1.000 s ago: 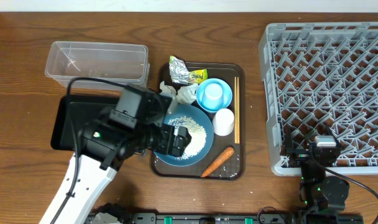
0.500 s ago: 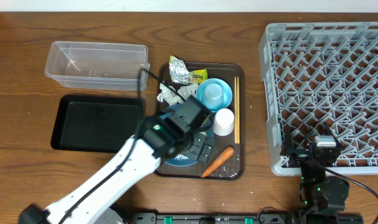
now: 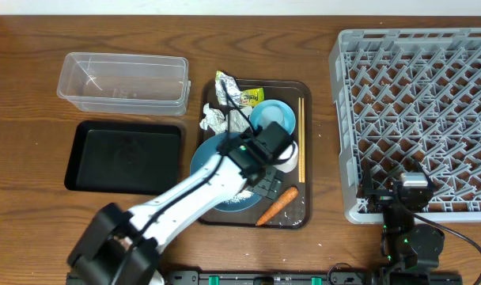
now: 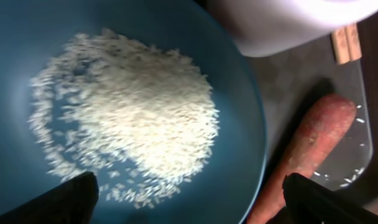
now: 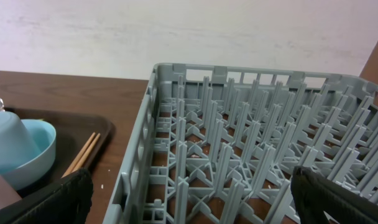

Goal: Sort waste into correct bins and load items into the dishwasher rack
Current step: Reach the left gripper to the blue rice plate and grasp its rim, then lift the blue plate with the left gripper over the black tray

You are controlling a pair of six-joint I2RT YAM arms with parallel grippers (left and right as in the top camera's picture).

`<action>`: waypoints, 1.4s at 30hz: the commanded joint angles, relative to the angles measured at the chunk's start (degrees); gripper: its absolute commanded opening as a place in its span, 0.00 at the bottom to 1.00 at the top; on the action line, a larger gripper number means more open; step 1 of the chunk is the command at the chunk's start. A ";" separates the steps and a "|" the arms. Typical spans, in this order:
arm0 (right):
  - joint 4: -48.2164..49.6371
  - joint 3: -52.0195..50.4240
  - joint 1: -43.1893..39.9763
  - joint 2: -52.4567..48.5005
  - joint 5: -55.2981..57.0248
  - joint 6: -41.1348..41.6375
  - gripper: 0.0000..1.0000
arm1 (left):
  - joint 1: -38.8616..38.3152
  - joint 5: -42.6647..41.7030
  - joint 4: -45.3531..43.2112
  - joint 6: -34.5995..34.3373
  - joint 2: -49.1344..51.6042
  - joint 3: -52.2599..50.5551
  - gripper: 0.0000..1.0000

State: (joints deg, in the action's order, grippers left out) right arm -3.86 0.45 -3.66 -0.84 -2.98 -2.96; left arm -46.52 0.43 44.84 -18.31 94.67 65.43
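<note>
Blue is filling the left wrist camera's view: the large round blue dish [image 4: 27,37] is lying on the dark brown serving tray [image 3: 292,218], and the loose white rice grains [image 4: 133,118] are sitting in a heap in its middle. The left gripper [image 4: 190,200] is hovering right over that rice with its fingers [image 4: 68,198] spread wide, holding nothing. Just beside the dish's rim the small orange carrot [image 4: 310,146] is lying at a slant on the tray, with a few stray grains scattered next to it. The small white cup [image 3: 290,159] is standing close to the dish, partly hidden under the left arm [image 3: 185,198], and the thin wooden chopsticks [image 3: 301,134] are lying along the tray's right edge. At the far end of the tray the small light-blue bowl [image 3: 278,117] is sitting with the crumpled white paper [image 3: 215,119] and the crinkled yellow-green wrapper [image 3: 236,94] just to its left. The clear plastic tub [image 3: 122,79] and the shallow black tray [image 3: 123,157] are sitting on the wooden table [image 3: 320,119] left of the serving tray, the tub farther back. The grey dishwasher rack [image 3: 418,103] is taking up the table's right side. The right gripper [image 5: 190,200] is hanging by the rack's near left corner, its fingers parted wide and gripping nothing.
</note>
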 commanded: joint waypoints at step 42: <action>-0.20 -0.13 -0.13 0.35 -0.26 0.76 0.99 | -4.04 1.07 -2.89 -3.26 8.52 -0.94 0.12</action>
State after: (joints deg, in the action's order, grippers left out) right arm -3.88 0.45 -3.66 -0.84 -2.98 -2.96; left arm -50.72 0.40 41.58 -20.56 103.07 65.08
